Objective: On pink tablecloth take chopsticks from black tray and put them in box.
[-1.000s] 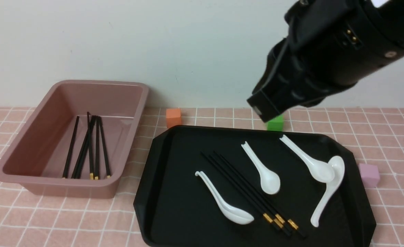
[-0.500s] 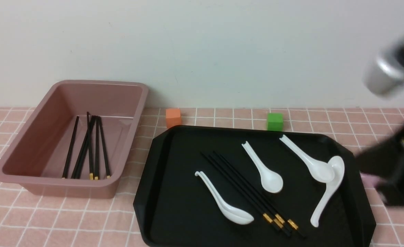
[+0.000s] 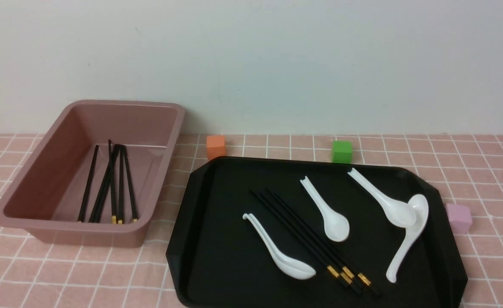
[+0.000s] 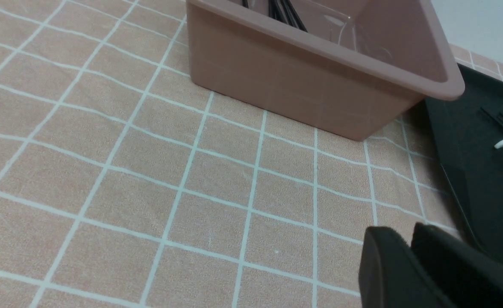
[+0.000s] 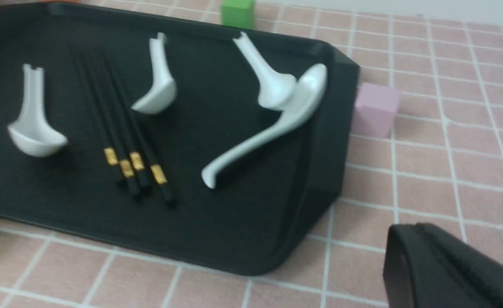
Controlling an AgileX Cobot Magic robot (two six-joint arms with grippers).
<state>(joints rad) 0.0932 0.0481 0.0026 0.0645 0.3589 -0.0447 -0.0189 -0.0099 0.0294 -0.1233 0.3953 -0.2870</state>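
The black tray (image 3: 217,256) lies on the pink tablecloth (image 3: 84,273), right of the box (image 3: 106,104). Several black chopsticks (image 3: 311,239) with gold bands lie diagonally in the tray, also in the right wrist view (image 5: 119,124). Several more chopsticks (image 3: 110,184) lie inside the box. Neither arm shows in the front view. My left gripper (image 4: 405,233) is slightly open and empty, low over the cloth between the box (image 4: 285,81) and the tray (image 4: 482,171). My right gripper (image 5: 413,231) is shut and empty over the cloth beside the tray's corner (image 5: 234,222).
Several white soup spoons (image 3: 332,218) lie in the tray among the chopsticks. An orange cube (image 3: 216,146) and a green cube (image 3: 342,151) stand behind the tray. A pink cube (image 3: 459,218) stands at its right side. A wall rises behind the table.
My right arm, which hung above the tray's far right a second ago, has swung away to the right and left the front view. The tray, spoons, chopsticks and box have not moved.
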